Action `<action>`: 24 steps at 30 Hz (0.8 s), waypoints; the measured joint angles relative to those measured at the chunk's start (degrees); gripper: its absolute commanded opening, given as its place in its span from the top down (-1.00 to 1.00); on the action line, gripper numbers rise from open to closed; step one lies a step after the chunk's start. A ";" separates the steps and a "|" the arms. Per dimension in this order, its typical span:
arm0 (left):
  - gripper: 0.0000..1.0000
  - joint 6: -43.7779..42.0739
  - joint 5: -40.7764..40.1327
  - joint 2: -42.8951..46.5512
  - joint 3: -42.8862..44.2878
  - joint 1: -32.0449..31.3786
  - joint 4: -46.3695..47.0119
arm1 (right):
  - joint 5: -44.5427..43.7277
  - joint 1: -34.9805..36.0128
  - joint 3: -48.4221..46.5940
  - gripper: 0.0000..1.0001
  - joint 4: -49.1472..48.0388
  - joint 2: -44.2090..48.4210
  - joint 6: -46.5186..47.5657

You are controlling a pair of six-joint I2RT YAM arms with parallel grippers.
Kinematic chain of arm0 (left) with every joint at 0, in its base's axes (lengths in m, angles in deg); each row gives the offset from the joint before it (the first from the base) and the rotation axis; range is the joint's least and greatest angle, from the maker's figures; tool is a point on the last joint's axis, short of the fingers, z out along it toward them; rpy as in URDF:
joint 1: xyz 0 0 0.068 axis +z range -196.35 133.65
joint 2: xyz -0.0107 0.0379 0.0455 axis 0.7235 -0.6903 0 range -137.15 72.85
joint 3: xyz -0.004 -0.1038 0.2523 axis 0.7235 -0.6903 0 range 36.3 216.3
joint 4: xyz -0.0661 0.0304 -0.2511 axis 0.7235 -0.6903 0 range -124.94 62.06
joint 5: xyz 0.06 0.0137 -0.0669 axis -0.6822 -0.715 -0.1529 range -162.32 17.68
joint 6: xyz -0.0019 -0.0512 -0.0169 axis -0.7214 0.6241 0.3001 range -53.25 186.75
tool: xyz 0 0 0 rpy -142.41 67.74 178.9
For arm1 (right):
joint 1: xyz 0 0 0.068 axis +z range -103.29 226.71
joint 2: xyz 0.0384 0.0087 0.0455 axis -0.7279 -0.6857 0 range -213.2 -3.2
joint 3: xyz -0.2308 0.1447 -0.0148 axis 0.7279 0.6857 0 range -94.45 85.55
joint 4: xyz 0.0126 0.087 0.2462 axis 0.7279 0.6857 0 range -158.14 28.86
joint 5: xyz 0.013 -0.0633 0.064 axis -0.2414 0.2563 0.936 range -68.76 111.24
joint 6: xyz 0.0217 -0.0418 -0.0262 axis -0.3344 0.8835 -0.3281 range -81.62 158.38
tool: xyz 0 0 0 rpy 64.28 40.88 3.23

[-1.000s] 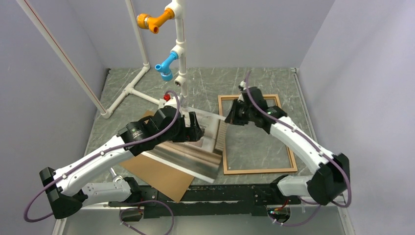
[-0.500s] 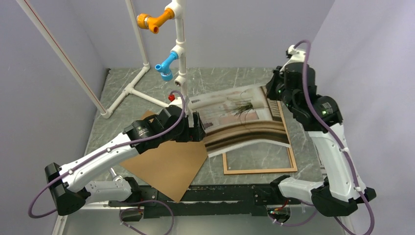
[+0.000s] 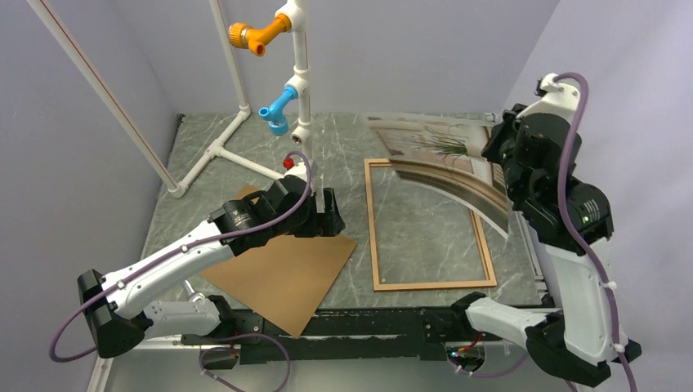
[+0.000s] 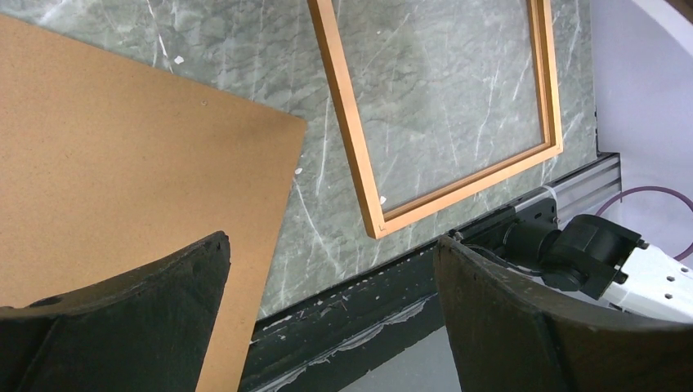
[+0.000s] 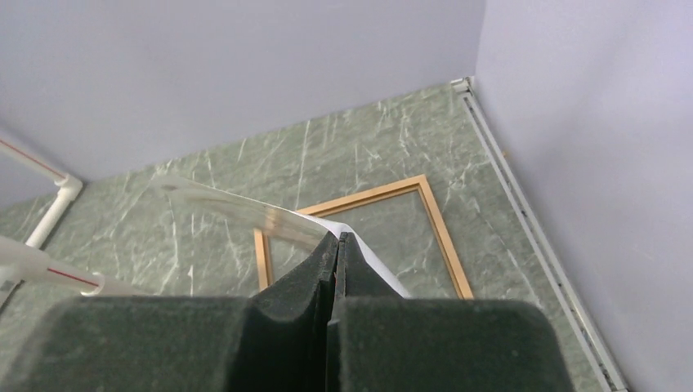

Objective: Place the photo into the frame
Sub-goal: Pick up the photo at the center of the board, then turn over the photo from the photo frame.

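Observation:
The photo [image 3: 441, 155] hangs curved in the air over the frame's far right part, picture side up. My right gripper [image 3: 496, 151] is shut on its right edge. In the right wrist view the fingertips [image 5: 337, 238] pinch the sheet; the photo [image 5: 245, 208] shows nearly edge-on, with its white back below. The frame [image 3: 433, 284] lies flat on the marbled table, nothing inside it, and shows as the frame [image 4: 347, 139] and the frame [image 5: 445, 237] in the wrist views. My left gripper [image 3: 331, 216] hovers open and holds nothing, left of the frame; its jaws [image 4: 331, 245] stand wide apart.
A brown hardboard sheet [image 3: 282, 273] lies left of the frame, under my left gripper, also visible as the hardboard [image 4: 122, 163]. A white pipe stand [image 3: 298, 82] with orange and blue fittings rises at the back. Walls close in left and right. A black rail [image 3: 368, 322] runs along the near edge.
My right arm rose and swung to the right, carrying the photo from beside my left gripper to above the frame's far right. The left arm hardly moved.

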 measured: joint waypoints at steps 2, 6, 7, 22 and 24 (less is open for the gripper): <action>-0.94 0.00 0.11 -0.13 0.00 0.00 0.00 | -1.49 0.00 1.46 1.00 -1.25 1.99 0.13; -0.94 0.00 0.35 -0.20 0.00 0.00 0.09 | -2.16 -0.04 6.45 1.00 -3.13 5.27 0.02; -0.94 0.00 0.39 -0.26 0.00 0.00 0.13 | -1.68 -0.04 8.26 1.00 -3.61 6.03 -0.09; -0.94 0.02 1.31 -1.14 0.00 0.00 1.57 | 15.37 5.44 38.18 1.00 -9.49 8.35 -5.68; -0.94 0.02 1.29 -1.11 0.00 0.00 1.64 | 15.61 8.52 39.65 1.00 -10.43 8.35 -6.64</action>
